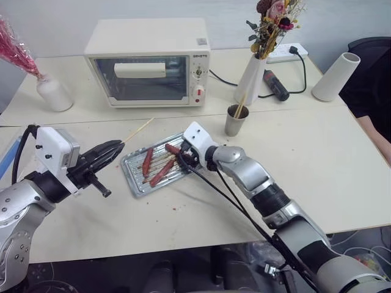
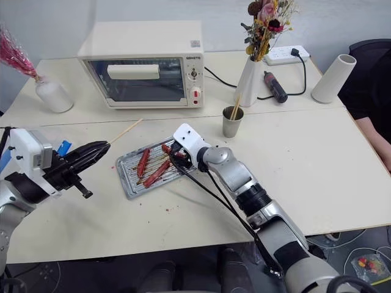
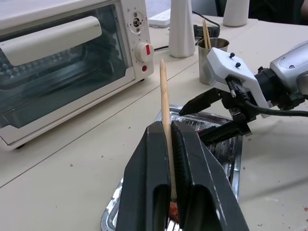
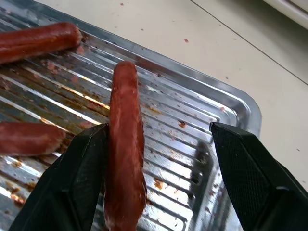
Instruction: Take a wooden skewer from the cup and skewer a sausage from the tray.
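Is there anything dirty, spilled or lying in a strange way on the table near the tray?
Small reddish specks are scattered on the table beside the tray, and the tray's ribbed bottom is stained with residue. Nothing looks damaged or tipped over.

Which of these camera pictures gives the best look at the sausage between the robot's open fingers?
The right wrist view: the sausage lies lengthwise on the ribbed tray, against one of the right gripper's open fingers. In both eye views it is a small red end beside that gripper. In the left wrist view the gripper hides it.
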